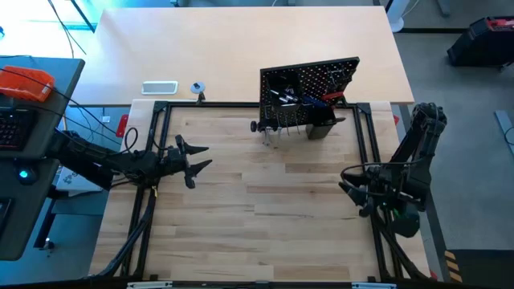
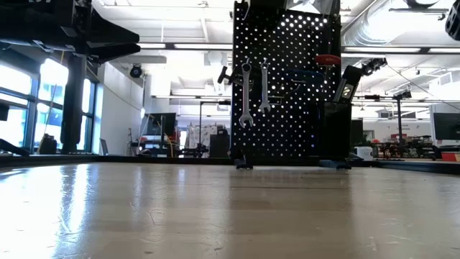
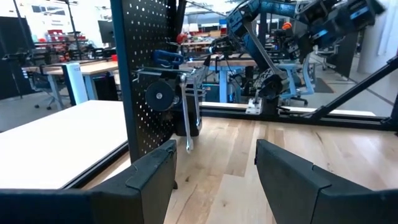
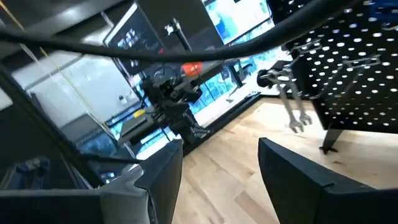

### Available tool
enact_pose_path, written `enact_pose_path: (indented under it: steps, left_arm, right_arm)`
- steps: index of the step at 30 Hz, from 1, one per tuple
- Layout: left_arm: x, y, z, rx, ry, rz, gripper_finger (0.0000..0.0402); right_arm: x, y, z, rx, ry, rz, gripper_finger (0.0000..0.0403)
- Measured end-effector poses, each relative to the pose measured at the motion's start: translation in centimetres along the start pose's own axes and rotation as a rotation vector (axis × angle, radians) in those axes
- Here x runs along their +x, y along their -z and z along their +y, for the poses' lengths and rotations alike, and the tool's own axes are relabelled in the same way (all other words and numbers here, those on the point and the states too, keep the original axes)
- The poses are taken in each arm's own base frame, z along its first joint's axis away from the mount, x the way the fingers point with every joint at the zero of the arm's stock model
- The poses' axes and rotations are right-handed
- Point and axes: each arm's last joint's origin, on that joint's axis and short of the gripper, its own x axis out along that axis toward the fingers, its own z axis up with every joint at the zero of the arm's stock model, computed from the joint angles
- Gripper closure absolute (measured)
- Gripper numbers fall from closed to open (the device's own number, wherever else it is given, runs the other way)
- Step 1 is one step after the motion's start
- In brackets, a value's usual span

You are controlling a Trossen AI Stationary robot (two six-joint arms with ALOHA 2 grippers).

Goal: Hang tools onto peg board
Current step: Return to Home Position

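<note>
The black peg board [image 1: 309, 88] stands upright at the table's far edge, right of the middle. Two silver wrenches [image 2: 246, 93] hang from its hooks, with a red-handled tool [image 1: 333, 96] and a blue one [image 1: 309, 100] higher up. A black bin [image 1: 321, 124] sits on its right part. My left gripper [image 1: 205, 156] hovers open over the table's left side, pointing level toward the right. My right gripper [image 1: 345, 183] hovers open at the right side, pointing left. Nothing is between either pair of fingers [image 3: 155, 177] [image 4: 155, 180].
Black frame rails [image 1: 241, 104] run along the table's far, left and right edges. Beyond the far rail lie a white flat thing [image 1: 159, 87] and a small round thing [image 1: 197, 87]. Bare wood [image 1: 265, 201] lies between the two grippers.
</note>
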Motion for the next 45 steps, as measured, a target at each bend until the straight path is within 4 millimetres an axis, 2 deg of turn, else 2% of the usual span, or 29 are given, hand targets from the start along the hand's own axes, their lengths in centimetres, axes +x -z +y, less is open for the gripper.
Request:
enact_pose_path:
  steps: [8,11,15,18,21,25,29,39,45]
  left_arm:
    - [0.0,0.0,-0.1,0.013,0.017,-0.002,0.0190]
    - [0.0,0.0,-0.1,0.019,0.018,-0.002,0.0190]
    - [0.0,0.0,-0.1,0.019,0.026,-0.003,0.0190]
    - [0.0,0.0,-0.1,0.019,0.027,-0.003,0.0190]
    - [0.0,0.0,-0.1,0.018,0.027,-0.003,0.0190]
    - [0.0,0.0,-0.1,0.016,0.027,-0.003,0.0190]
    - [0.0,0.0,-0.1,0.008,0.028,-0.003,0.0190]
    - [0.0,0.0,0.0,0.007,0.016,-0.002,0.0190]
    - [0.0,0.0,0.0,0.000,0.012,-0.001,0.0190]
  right_arm:
    - [1.2,-1.7,5.6,-0.103,-0.093,0.131,0.0199]
    - [2.0,-2.5,8.0,-0.204,-0.230,0.167,0.0199]
    - [2.7,-4.0,10.9,-0.386,-0.500,0.135,0.0199]
    - [2.6,-5.5,12.1,-0.543,-0.615,0.075,0.0199]
    - [1.6,-6.4,12.4,-0.710,-0.692,0.031,0.0199]
    - [0.6,-6.6,11.2,-0.857,-0.750,0.020,0.0199]
    - [0.2,-5.8,8.6,-0.892,-0.786,0.019,0.0199]
    - [0.1,-3.8,-0.5,-0.698,-0.936,-0.155,0.0199]
    - [0.1,-2.1,-4.5,-0.667,-0.973,-0.218,0.0199]
